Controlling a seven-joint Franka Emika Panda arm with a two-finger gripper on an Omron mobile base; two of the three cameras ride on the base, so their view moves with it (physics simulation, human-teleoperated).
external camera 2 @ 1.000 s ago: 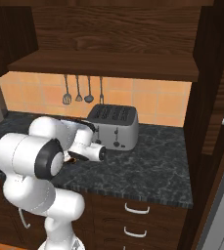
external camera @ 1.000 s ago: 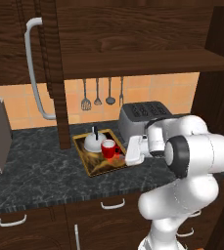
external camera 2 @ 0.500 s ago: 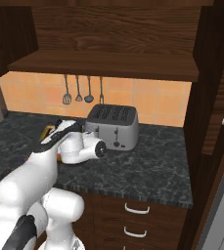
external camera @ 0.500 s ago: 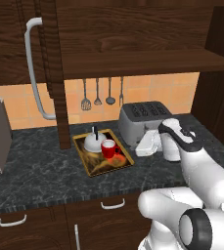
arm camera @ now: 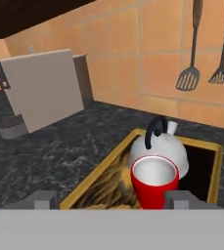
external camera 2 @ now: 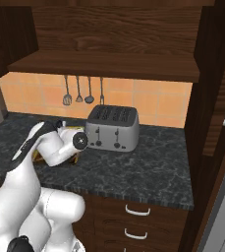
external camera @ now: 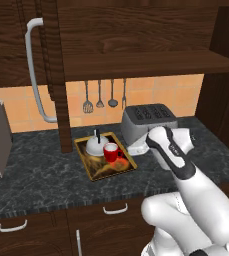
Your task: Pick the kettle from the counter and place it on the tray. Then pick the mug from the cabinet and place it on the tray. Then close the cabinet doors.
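Jaws stood apart and empty, the two finger tips showing at either side of the hand view's lower edge with the mug between and just beyond them, not touched. Behind the mug, touching or nearly so, sat the kettle, a pale dome with a thin dark looped handle standing upright. Both rested on the tray, whose golden rim framed a dark face with an orange-gold picture. Past the tray's left edge the bench ran open and bare toward a grey boxy appliance on the left of the hand view. In the left base view the mug was glossy red with a white inside, beside the kettle on the tray, and the toaster stood close to the tray's right edge. A cabinet door hung open above the tray's left side, its bar handle facing outward.
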